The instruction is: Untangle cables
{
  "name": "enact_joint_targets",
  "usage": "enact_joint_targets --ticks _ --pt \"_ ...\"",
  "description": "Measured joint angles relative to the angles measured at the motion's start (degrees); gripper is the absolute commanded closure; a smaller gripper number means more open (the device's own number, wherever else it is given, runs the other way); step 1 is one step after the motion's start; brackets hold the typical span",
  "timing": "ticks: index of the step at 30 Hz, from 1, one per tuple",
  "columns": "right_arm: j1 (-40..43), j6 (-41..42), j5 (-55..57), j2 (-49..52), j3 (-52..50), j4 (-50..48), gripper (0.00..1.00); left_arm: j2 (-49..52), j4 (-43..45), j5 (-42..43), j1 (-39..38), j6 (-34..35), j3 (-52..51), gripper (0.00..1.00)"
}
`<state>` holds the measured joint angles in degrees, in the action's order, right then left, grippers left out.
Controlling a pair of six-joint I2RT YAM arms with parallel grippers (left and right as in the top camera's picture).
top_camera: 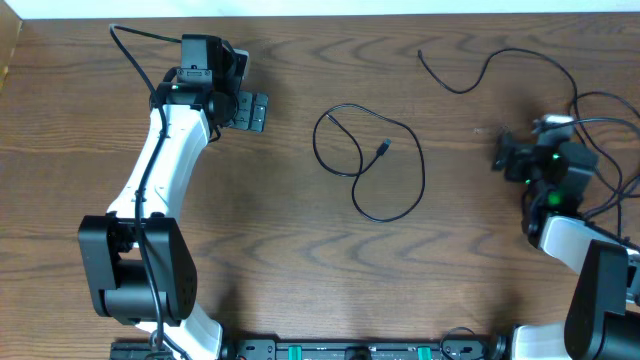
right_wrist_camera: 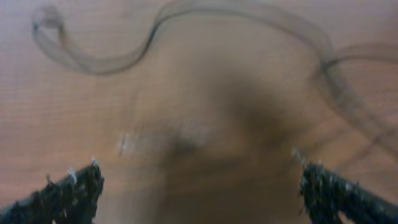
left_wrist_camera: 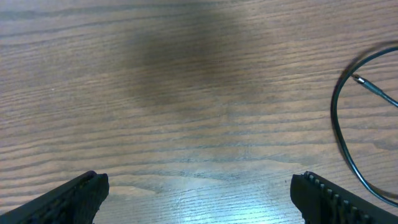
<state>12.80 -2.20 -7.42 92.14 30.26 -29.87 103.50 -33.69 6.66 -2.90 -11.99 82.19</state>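
A thin black cable lies in loose loops at the table's middle, its small plug inside the loop. Part of its loop shows at the right edge of the left wrist view. A second black cable snakes across the far right of the table towards my right arm; it is blurred in the right wrist view. My left gripper is open and empty, left of the looped cable. My right gripper is open and empty over bare wood. No white cable shows.
The wooden table fills the view. Thicker black cords of the right arm hang around its wrist at the far right. The left arm's cord runs at the far left.
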Motion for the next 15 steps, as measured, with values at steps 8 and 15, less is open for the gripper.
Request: enact_joint_targets --ticks 8,15 --pt "-3.5 -0.4 -0.4 0.0 0.0 4.9 0.01 0.0 0.0 0.0 0.0 0.0 0.0 0.02" --pt "-3.9 5.1 -8.4 -0.1 0.5 1.2 0.01 0.0 0.0 0.0 0.0 0.0 0.0 0.02"
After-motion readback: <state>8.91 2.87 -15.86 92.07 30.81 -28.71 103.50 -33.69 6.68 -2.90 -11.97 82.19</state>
